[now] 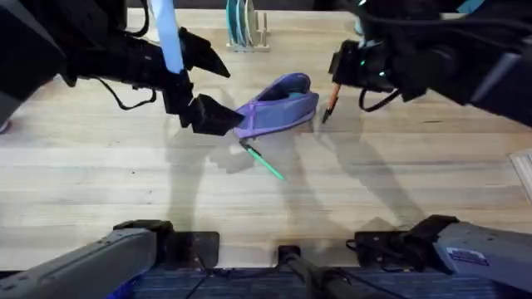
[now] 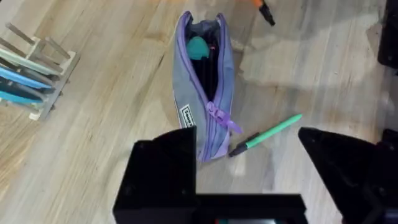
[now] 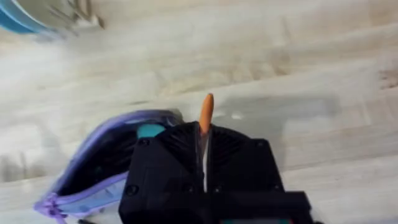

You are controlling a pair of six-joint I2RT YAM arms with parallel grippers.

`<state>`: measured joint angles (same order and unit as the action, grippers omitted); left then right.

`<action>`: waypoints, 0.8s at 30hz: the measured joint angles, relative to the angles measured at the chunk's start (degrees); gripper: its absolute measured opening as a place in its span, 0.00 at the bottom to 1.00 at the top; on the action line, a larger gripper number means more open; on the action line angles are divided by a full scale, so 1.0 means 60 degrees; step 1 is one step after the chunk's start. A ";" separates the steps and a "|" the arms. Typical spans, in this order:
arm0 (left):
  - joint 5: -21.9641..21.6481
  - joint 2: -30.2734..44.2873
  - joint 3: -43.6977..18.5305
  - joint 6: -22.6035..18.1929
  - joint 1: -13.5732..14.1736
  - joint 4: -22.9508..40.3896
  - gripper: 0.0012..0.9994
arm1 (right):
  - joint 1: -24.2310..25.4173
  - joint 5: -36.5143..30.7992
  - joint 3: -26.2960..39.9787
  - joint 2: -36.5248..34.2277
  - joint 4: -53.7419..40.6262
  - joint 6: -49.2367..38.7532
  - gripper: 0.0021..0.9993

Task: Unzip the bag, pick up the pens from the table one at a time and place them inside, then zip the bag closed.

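At the left of the table, the left gripper is seen with its black jaws spread wide and nothing held between them; the nearer finger tip lies at the left end of the bag. The bag is placed near the middle of the table, its long axis running from near-left to far-right, and its zipper is seen undone, the teal inside showing at the far-right end. Just near of the bag's left end, the green pen is laid flat on the wood, its black end pointing toward the bag and its green end toward the near right. To the right of the bag, the orange pen is gripped between the clenched jaws of the right gripper, and is held steeply, close beside the bag's open far-right end.
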<state>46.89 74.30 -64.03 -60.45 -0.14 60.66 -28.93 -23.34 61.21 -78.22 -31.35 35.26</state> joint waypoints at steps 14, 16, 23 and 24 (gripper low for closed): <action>0.0002 0.0000 0.0000 0.0000 0.0000 0.0000 0.99 | 0.0004 0.0267 0.0004 0.0329 0.1498 -0.2196 0.03; 0.0004 0.0000 0.0000 0.0000 0.0000 0.0000 0.99 | 0.0004 0.0866 0.0004 0.0329 0.1700 -0.3300 0.03; 0.0003 0.0000 0.0000 0.0000 0.0000 0.0000 0.99 | 0.0000 0.3422 0.0004 0.0329 0.1789 -0.8278 0.03; 0.0001 0.0000 0.0000 0.0000 0.0000 0.0000 0.99 | 0.0000 0.3654 0.0004 0.0329 0.1820 -0.8981 0.03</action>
<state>46.90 74.30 -64.03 -60.45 -0.14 60.66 -28.93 -1.41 61.23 -76.25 -20.43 -18.63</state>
